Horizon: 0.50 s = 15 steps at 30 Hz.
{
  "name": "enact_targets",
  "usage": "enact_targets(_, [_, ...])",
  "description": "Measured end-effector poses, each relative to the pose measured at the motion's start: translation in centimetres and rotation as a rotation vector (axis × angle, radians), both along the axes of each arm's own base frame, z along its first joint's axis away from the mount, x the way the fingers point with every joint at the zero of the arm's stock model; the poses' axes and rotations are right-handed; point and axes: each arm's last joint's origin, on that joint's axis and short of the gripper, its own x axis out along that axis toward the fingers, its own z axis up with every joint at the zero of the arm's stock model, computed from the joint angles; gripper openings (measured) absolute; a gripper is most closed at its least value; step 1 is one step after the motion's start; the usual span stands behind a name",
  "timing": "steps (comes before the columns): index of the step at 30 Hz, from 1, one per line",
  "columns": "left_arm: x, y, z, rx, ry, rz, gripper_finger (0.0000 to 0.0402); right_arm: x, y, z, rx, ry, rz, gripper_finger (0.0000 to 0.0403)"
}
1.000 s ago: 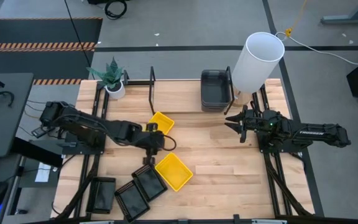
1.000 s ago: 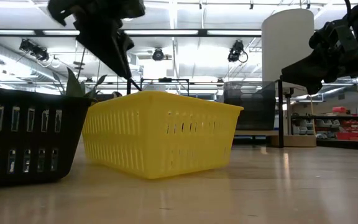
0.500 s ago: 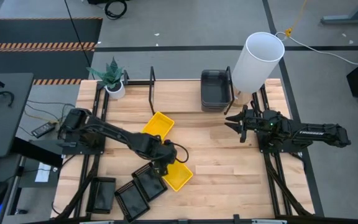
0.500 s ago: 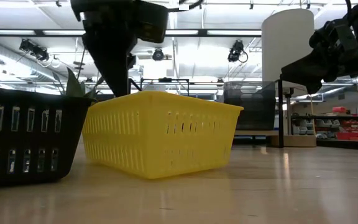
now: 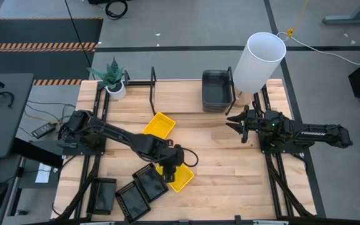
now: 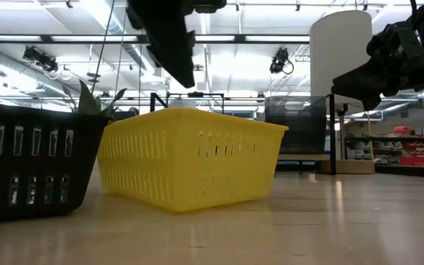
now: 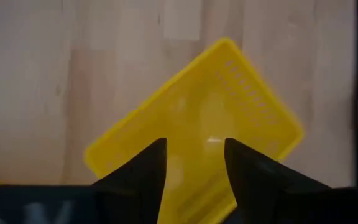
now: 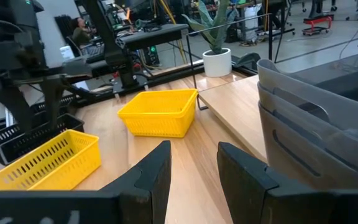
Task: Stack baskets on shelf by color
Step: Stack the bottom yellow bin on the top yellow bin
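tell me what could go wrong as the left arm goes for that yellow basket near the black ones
1. The yellow basket sits right beside a black basket, so the left fingers, open above it, may bump that neighbour coming down.
2. The basket lies turned cornerwise to the fingers, so a grip on its wall could slip or swing it.
3. Carried to the shelf, it might clip the other yellow basket on the way.

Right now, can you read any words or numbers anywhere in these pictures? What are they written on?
White lettering on the dark right robot arm: too small and blurred to read.
Bright yellow perforated plastic basket: no text.
Tall white cylinder: no text.
Red items on the far shelving in the room: too small to tell whether they carry any words.
Nothing else shows readable text.
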Motion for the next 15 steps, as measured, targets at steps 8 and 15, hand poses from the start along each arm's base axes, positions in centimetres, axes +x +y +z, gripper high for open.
enact_targets(8, [-1.1, 1.3, -0.6, 0.032, 0.153, 0.177, 0.0152, 0.0, 0.0, 0.0, -0.001, -0.004, 0.0, 0.0135])
enact_targets(15, [-0.4, 1.6, -2.6, -0.036, 0.225, 0.147, 0.0142, 0.0, 0.0, 0.1, -0.002, -0.008, 0.0, 0.0135])
